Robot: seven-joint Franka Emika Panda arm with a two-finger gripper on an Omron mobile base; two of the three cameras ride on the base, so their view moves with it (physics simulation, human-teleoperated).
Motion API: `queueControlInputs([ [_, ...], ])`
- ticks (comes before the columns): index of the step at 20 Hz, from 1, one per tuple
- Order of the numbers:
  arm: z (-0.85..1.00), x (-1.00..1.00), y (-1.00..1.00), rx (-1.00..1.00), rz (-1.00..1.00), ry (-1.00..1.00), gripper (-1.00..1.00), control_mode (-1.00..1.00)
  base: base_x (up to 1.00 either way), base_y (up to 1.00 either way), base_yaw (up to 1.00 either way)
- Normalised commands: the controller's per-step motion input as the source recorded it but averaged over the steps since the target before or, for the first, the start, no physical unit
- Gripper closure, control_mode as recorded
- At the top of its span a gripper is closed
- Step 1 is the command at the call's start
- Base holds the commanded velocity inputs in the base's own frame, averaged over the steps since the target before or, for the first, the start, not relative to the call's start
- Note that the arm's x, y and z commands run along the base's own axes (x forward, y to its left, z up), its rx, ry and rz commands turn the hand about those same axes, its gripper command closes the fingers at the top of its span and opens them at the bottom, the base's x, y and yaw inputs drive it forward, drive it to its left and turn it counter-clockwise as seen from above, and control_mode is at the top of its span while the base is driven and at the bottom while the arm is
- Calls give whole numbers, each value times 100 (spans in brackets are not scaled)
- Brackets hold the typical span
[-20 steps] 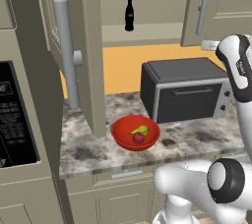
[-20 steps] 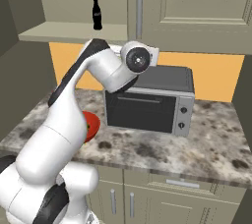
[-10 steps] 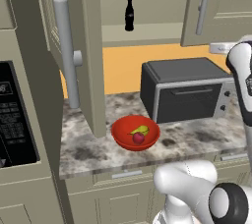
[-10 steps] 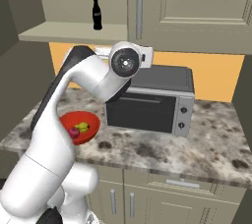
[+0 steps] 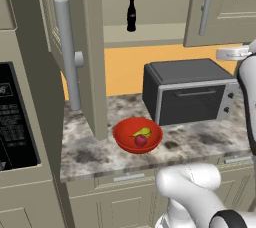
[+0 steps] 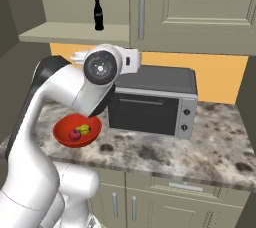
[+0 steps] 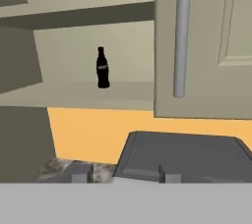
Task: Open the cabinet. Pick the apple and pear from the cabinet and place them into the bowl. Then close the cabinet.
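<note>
The cabinet's left door point(image 5: 95, 47) stands swung open; its right door point(image 5: 225, 7) is shut, with a long bar handle point(image 7: 181, 36). On the counter sits the red bowl point(image 5: 125, 133), holding the dark-red apple point(image 5: 141, 140) and the yellow-green pear point(image 5: 142, 133); both also lie in the bowl point(image 6: 62, 133) in the right base view. My gripper point(image 7: 125, 178) hovers above the dark oven, facing the cabinet. Its fingertips point(image 7: 81, 176) stand apart with nothing between them, so it is open.
A dark cola bottle point(image 5: 131, 15) stands on the cabinet's open shelf point(image 6: 75, 33). A dark toaster oven point(image 5: 190, 92) sits on the marble counter point(image 5: 90, 154) right of the bowl. A tall black appliance point(image 5: 17, 117) flanks the counter's left end.
My arm has swung, its wrist moving left in the right base view and uncovering the bowl there. Bowl, fruit and doors have not moved.
</note>
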Motion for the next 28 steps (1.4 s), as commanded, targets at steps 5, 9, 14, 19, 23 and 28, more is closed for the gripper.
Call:
queueControlInputs([
  [5, 1, -59, 21, -2, 0, -3, -100, -100, 0, 0, 0],
  [9, 5, -61, 18, -1, 0, -6, -100, -100, 0, 0, 0],
  [14, 11, -61, 18, 0, 0, -3, -100, -100, 0, 0, 0],
  [19, 9, -57, 17, -1, 0, -3, -100, -100, 0, 0, 0],
  [23, 11, -57, 24, 0, 0, 0, -100, -100, 0, 0, 0],
  [28, 3, -58, 29, -3, 0, -2, -100, -100, 0, 0, 0],
])
